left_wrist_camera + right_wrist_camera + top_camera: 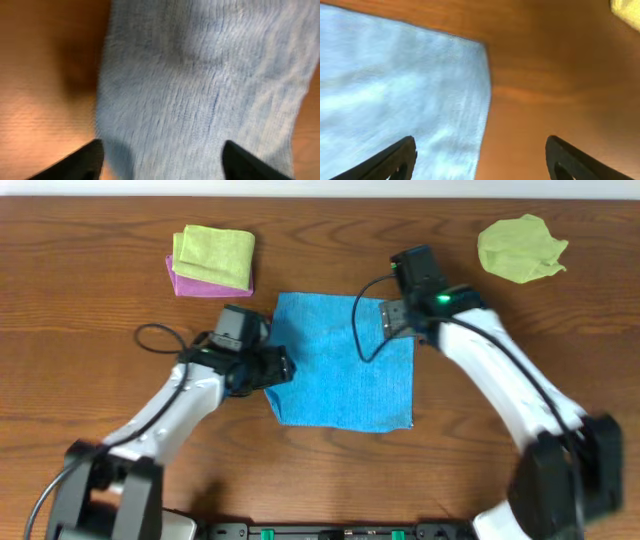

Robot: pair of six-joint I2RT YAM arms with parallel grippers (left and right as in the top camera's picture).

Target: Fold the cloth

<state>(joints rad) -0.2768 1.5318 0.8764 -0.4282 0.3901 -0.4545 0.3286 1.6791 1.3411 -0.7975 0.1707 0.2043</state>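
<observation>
Overhead: cloth [345,365] lies flat mid-frame on the table [100,300], gripped by neither arm.
Left fingers [85,162] and right fingers [395,160] stand wide apart, holding nothing; for a clean fold, I'd pinch matching corners, lift together, and lay edge squarely on edge.

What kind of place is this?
Probably a robot work bench: a wooden table, a left arm and a right arm reaching over it, the blue cloth and a crumpled yellow-green cloth laid out.
</observation>
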